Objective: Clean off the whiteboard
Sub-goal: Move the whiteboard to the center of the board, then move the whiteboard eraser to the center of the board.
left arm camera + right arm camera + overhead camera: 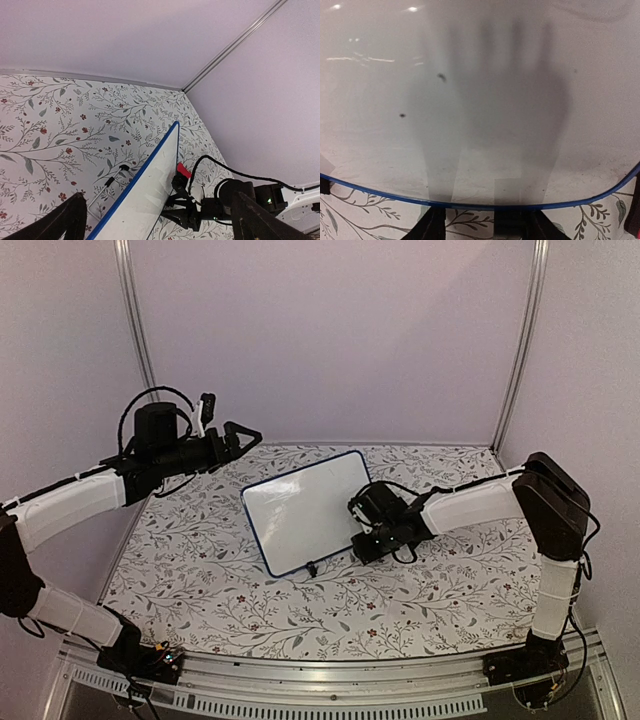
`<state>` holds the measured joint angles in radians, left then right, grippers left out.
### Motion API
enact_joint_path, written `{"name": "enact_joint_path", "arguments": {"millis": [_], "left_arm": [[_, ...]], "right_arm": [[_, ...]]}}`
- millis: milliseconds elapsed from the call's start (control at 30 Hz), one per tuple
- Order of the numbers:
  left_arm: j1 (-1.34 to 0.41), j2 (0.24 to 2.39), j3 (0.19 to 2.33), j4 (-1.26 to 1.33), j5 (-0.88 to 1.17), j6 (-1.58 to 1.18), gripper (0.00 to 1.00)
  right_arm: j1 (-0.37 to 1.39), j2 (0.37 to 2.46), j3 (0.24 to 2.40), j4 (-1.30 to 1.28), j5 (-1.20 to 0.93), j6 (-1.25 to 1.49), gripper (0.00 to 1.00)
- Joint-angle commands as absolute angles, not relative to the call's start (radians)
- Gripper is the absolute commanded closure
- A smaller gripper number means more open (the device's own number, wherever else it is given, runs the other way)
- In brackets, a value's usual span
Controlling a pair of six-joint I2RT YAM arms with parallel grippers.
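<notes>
Whiteboard [300,512] stood propped up on the counter [200,580]: probably light, stiff, slick-faced; best held by its frame edge. Left tool [250,437] spread wide beyond its far-left corner; right tool [358,530] at its right edge, state unclear.

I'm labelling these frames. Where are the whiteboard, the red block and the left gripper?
whiteboard [305,508]: top view, middle of its white face.
red block [183,170]: left wrist view, its visible red face.
left gripper [252,437]: top view, midway between its fingertips.
</notes>
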<state>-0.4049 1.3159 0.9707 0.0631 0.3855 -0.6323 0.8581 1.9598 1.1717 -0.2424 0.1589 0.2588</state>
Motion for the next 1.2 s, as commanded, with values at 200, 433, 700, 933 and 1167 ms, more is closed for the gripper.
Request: {"name": "enact_joint_path", "arguments": {"millis": [200,433,700,933,1167], "left_arm": [[-0.392,1.316,0.943,0.087,0.383,-0.609,0.00],[-0.390,1.307,0.939,0.109,0.412,-0.597,0.00],[-0.390,1.293,0.924,0.145,0.446,-0.604,0.00],[-0.391,1.298,0.925,0.156,0.475,-0.615,0.00],[-0.390,1.296,0.927,0.163,0.486,-0.617,0.00]], "right_arm": [[0.866,1.786,1.051,-0.281,0.216,0.286,0.23],[0.815,1.698,0.974,-0.310,0.284,0.313,0.16],[0.721,1.656,0.973,-0.355,0.322,0.394,0.11],[0.685,1.694,1.012,-0.388,0.353,0.404,0.03],[0.646,1.715,1.026,-0.395,0.364,0.433,0.01]]}}
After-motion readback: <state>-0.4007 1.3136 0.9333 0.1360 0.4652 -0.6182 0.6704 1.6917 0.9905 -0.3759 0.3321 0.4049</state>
